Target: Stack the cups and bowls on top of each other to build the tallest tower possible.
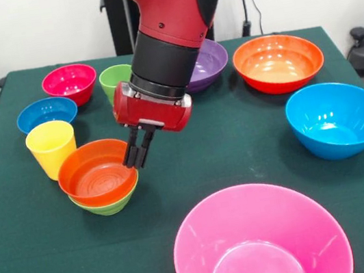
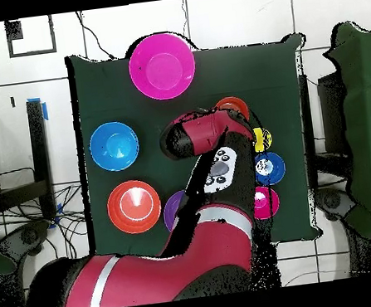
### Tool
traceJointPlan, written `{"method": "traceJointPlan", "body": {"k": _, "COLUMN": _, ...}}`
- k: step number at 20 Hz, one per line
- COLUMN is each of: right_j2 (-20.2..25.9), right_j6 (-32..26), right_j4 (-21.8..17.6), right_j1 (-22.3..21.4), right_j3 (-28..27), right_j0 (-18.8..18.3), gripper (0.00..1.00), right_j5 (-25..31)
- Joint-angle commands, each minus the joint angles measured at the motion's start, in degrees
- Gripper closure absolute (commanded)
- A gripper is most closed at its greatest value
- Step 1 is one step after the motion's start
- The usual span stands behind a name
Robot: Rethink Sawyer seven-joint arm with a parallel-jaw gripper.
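My gripper [image 1: 138, 160] hangs at the right rim of the small orange-red bowl [image 1: 96, 172], its two fingers close together, pinching that rim. That bowl sits nested in the small light-green bowl [image 1: 112, 204], a pile of two on the table. The yellow cup [image 1: 51, 149] stands just left of the pile. The light-green cup [image 1: 113, 79] stands behind, partly hidden by the arm. The large light-blue bowl [image 1: 336, 117] stands alone at the right. In the overhead view the arm hides the gripper; the orange-red bowl [image 2: 231, 104] shows beside it.
The small magenta-red bowl [image 1: 69, 82] and dark blue bowl [image 1: 46, 113] sit at the back left. The purple bowl [image 1: 209, 64] and large orange bowl [image 1: 278, 60] are at the back. The large pink bowl [image 1: 260, 242] is at the front edge.
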Motion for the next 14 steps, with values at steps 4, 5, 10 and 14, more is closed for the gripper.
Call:
{"method": "traceJointPlan", "body": {"k": 4, "right_j2": 6.46, "right_j6": -0.93, "right_j4": -1.41, "right_j1": -0.94, "right_j3": 1.44, "right_j0": 2.24, "gripper": 1.00, "right_j5": 6.87}}
{"method": "traceJointPlan", "body": {"k": 5, "right_j2": 6.38, "right_j6": -0.61, "right_j4": -1.21, "right_j1": -1.00, "right_j3": 1.37, "right_j0": 2.39, "gripper": 1.00, "right_j5": 6.98}}
{"method": "traceJointPlan", "body": {"k": 10, "right_j2": 6.76, "right_j6": -0.44, "right_j4": -0.34, "right_j1": -2.02, "right_j3": 1.48, "right_j0": 2.73, "gripper": 1.00, "right_j5": 8.98}}
{"method": "traceJointPlan", "body": {"k": 14, "right_j2": 7.10, "right_j6": -0.10, "right_j4": -0.01, "right_j1": -2.79, "right_j3": 1.61, "right_j0": 2.79, "gripper": 1.00, "right_j5": 9.33}}
